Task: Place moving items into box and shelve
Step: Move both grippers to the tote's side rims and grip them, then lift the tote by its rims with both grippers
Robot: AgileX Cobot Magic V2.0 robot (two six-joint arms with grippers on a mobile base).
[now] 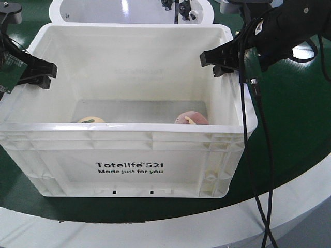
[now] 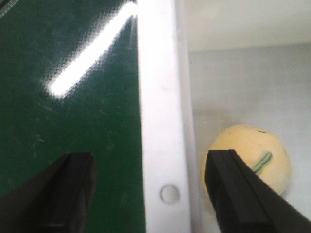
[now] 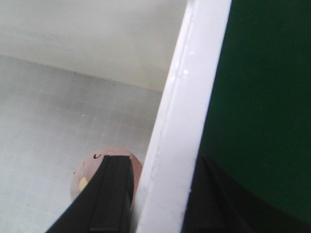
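Left gripper [image 1: 45,74]: fingers released and spread wide. They straddle the left rim of the white box [image 1: 155,155], one finger outside over the green tabletop [image 1: 289,129], the other inside. In the left wrist view the rim runs between them, with a gap on each side.

Yellow ball [image 1: 91,120]: on the box floor in the near-left corner, just beside the left wall, under the inside finger. Green strip faces up.

Pink ball [image 1: 191,118]: on the box floor at the near right, close to the right wall, well apart from the yellow ball.

Right gripper [image 1: 217,63]: fingers sit either side of the right rim, close against it. Cannot tell whether they clamp the rim or only flank it.
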